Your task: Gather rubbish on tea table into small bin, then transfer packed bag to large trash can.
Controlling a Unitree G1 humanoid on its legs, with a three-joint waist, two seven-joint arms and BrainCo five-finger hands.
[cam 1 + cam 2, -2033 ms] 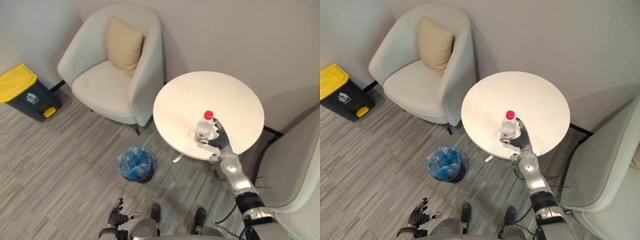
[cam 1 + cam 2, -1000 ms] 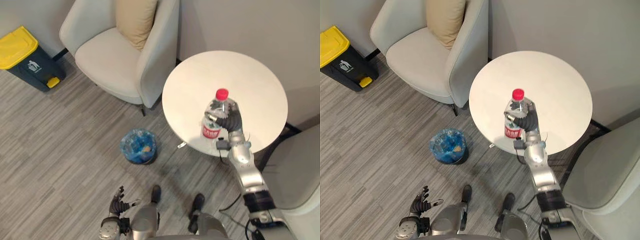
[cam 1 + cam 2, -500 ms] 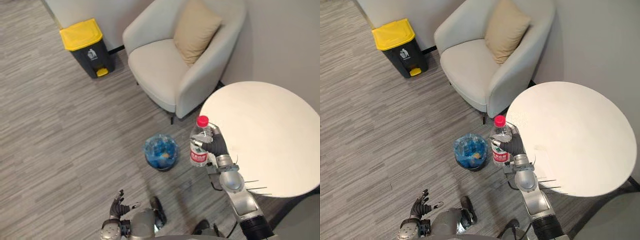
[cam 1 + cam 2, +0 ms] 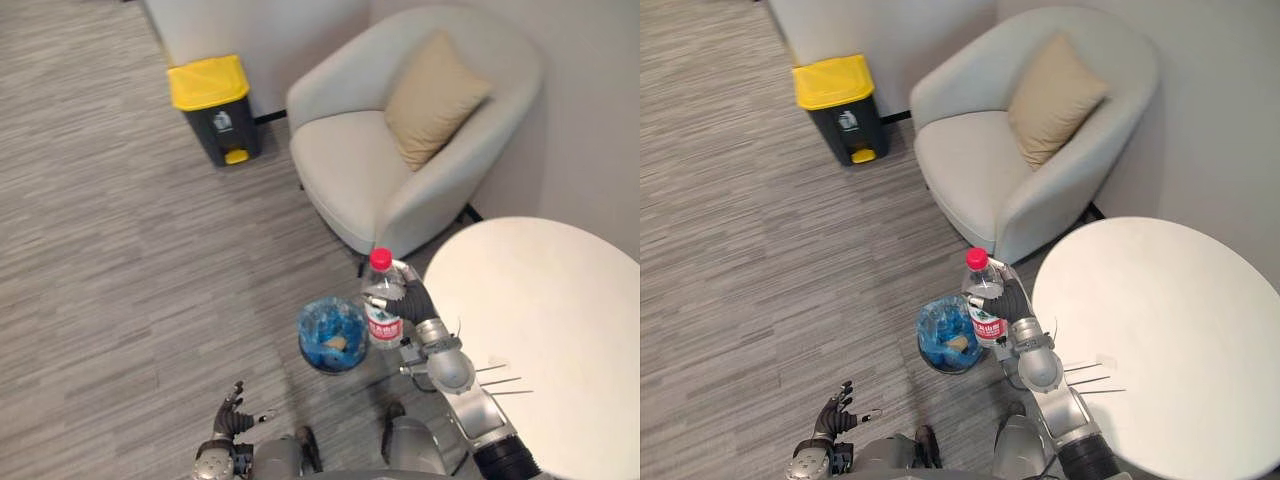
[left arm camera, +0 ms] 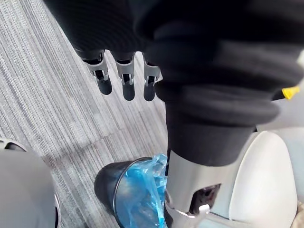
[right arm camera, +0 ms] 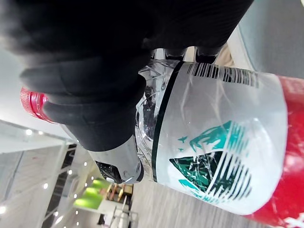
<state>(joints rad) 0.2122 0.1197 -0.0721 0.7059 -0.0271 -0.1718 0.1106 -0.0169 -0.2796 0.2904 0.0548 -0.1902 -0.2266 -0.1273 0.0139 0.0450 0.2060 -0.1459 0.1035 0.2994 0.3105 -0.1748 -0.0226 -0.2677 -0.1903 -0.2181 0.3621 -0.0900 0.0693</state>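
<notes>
Left eye view, entries by size.

- Floor [image 4: 120, 250]: grey wood-grain planks; it carries the furniture and both bins.
- Wall [image 4: 260, 30]: plain and light, behind the seating.
- Armchair [image 4: 370, 170]: pale grey with a curved back, set against the wall.
- Surface [image 4: 540, 320]: round and white, just beside the armchair's front corner. Its right and near parts are cut off by the frame.
- Cushion [image 4: 432, 98]: tan, leaning in the armchair's back.
- Large trash can [image 4: 215, 105]: dark body, yellow lid and yellow pedal. It stands on the floor by the wall, well apart from the surface.
- Small bin [image 4: 328, 338]: lined with a blue bag [image 5: 142, 183], on the floor near the surface's left edge. A yellowish scrap lies inside; the other contents are hard to make out.
- Bottle [image 4: 381, 300]: clear plastic, upright, lifted off the surface and past its left edge. It hangs over the floor just beside the small bin's rim.
- Right hand [image 4: 412, 300]: wrapped round the bottle's body.
- Left hand [image 4: 232, 415]: low at the robot's side, over the floor.

Right wrist view adds:
- Label [image 6: 223, 152] with a barcode, a teal graphic and a red band.
- Crumpled clear plastic between the label and the red cap [image 6: 31, 102].
- The right hand's fingertips are mostly hidden behind the bottle.

Left wrist view adds:
- The left hand's fingers [image 5: 124, 83] hang straight and slack, holding nothing.
- The small bin's dark outer wall shows beneath the blue bag's edge.
</notes>
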